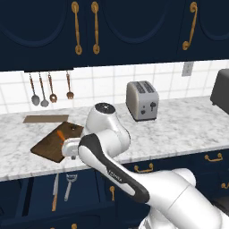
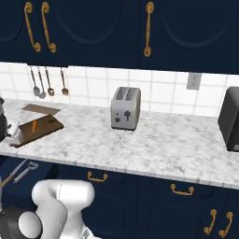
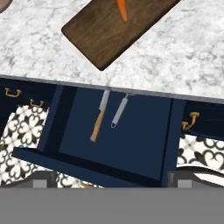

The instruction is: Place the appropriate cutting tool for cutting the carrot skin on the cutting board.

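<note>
The cutting tool, a slim silver peeler (image 3: 119,111), lies in the open drawer (image 3: 131,148) beside a knife with an orange-brown handle (image 3: 98,119). In the left base view the peeler (image 1: 70,184) is below the counter edge, and in the right base view the peeler (image 2: 25,171) is at the lower left. The dark brown cutting board (image 1: 49,145) (image 3: 105,35) lies on the counter above the drawer, with the small orange carrot (image 1: 60,134) (image 3: 122,9) on it. My gripper (image 3: 112,180) hangs open and empty above the drawer, in front of the board's near edge.
A thin tan board (image 1: 45,119) lies behind the cutting board. A silver toaster (image 1: 142,100) stands mid-counter, and a black appliance (image 2: 231,121) at the far right. Utensils (image 1: 44,91) hang on the tiled wall. The drawer's front wall (image 3: 87,168) juts out toward me.
</note>
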